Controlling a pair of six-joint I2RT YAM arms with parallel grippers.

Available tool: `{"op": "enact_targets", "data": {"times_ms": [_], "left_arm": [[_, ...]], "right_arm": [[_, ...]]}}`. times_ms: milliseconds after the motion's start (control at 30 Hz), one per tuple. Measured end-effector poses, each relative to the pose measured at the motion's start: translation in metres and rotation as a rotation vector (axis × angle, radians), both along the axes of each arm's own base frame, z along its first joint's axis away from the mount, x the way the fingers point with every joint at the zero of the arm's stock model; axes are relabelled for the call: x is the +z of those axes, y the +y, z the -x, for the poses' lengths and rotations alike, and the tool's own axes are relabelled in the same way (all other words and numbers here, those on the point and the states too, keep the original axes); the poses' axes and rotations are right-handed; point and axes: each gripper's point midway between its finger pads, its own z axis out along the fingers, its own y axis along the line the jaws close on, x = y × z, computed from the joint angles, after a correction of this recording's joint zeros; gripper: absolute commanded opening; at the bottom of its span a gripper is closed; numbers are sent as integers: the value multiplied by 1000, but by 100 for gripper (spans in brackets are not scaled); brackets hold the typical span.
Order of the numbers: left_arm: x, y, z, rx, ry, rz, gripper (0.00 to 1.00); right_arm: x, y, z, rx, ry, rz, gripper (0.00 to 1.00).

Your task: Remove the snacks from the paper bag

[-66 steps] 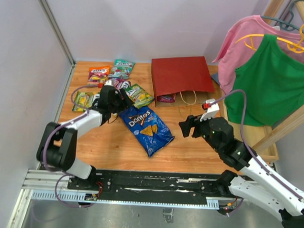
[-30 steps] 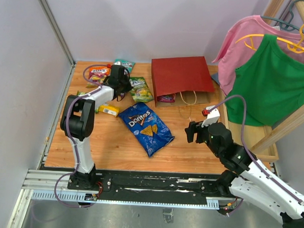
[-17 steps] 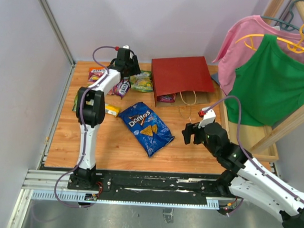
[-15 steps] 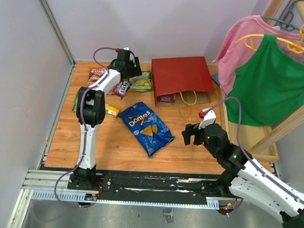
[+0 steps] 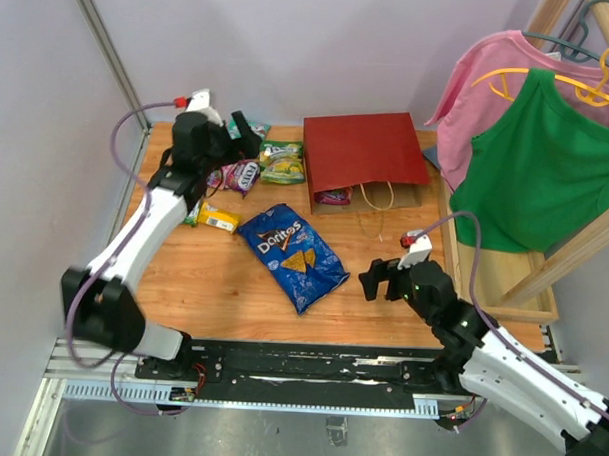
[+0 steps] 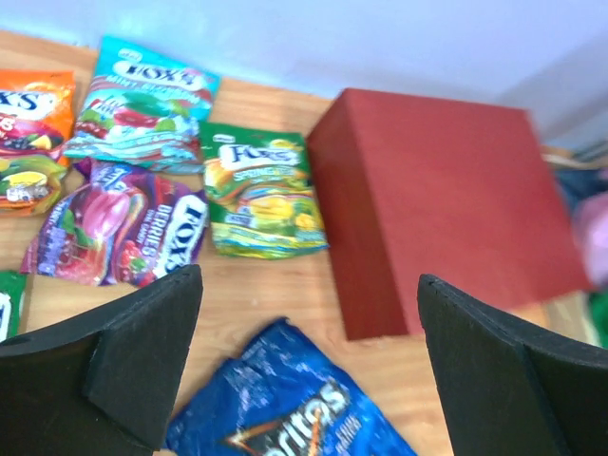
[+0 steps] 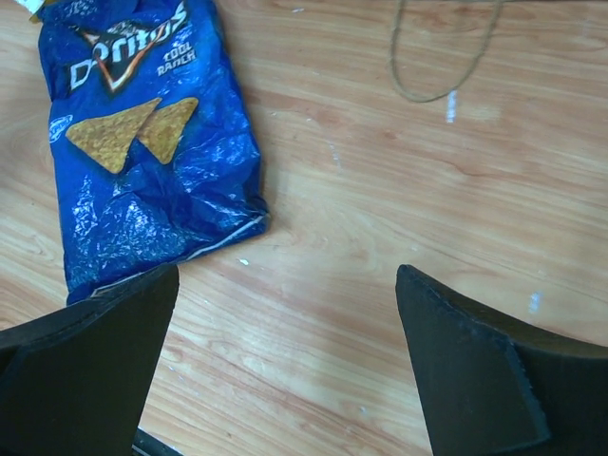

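The dark red paper bag (image 5: 365,150) lies on its side at the back, mouth toward me, with a purple packet (image 5: 334,196) showing in the opening. Out on the wood lie the blue Doritos bag (image 5: 292,256), a green packet (image 5: 283,162), a purple packet (image 5: 236,174), a teal packet (image 6: 142,104), an orange packet (image 6: 24,109) and a yellow bar (image 5: 220,220). My left gripper (image 5: 244,136) hovers open and empty above the packets, left of the bag (image 6: 437,204). My right gripper (image 5: 373,280) hangs open and empty over bare wood, right of the Doritos bag (image 7: 142,133).
The bag's twisted handle (image 7: 442,57) loops onto the wood in front of its mouth. A pink shirt (image 5: 490,74) and a green shirt (image 5: 547,166) hang on a wooden rack at the right. A metal post (image 5: 110,56) stands at the back left corner.
My left gripper has opened and swung back to the left, away from the green packet now lying beside the bag. The right gripper has opened wider and drifted slightly nearer.
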Motion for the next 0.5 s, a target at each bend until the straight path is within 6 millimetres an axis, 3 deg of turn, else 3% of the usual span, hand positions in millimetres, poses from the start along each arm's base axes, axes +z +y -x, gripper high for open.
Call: {"op": "enact_targets", "data": {"times_ms": [100, 167, 300, 400, 500], "left_arm": [[29, 0, 49, -48, -123, 77, 100], [24, -4, 71, -87, -142, 115, 100], [-30, -9, 99, -131, -43, 133, 100], [-74, -4, 123, -128, 53, 119, 100], [-85, 0, 145, -128, 59, 130, 100]], "right_arm": [[-16, 15, -6, 43, 69, 9, 98], [-27, 25, -10, 69, 120, 19, 98], [-46, 44, -18, 101, 205, -1, 99], [-44, 50, -30, 80, 219, -62, 92], [-35, 56, -46, 43, 204, -131, 83]]}}
